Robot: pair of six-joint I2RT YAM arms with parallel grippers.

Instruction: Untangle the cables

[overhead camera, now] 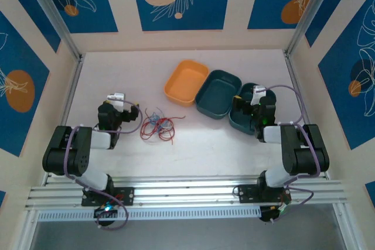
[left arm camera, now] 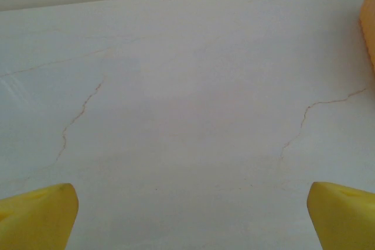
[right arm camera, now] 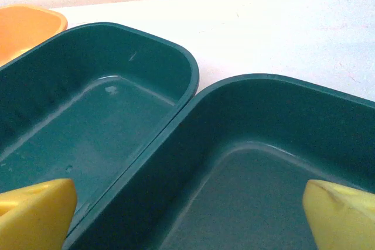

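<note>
Red, blue, whitish thin cables [overhead camera: 157, 126] tangled in heap on pale tabletop [left arm camera: 176, 86], between arms, just right of left tool [left arm camera: 190, 209]. Left tool yellow fingers apart, empty. Right tool [right arm camera: 187, 209] apart, empty, over nearer dark teal plastic tray [right arm camera: 281, 83]; second teal tray [right arm camera: 146, 39] touching it. Orange plastic tray [overhead camera: 186, 80] farthest.

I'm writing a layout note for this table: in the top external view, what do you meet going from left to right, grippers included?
Left gripper, open → tangle of thin red, blue and whitish cables → orange plastic tray → dark teal plastic tray next to it → right gripper, open.
</note>
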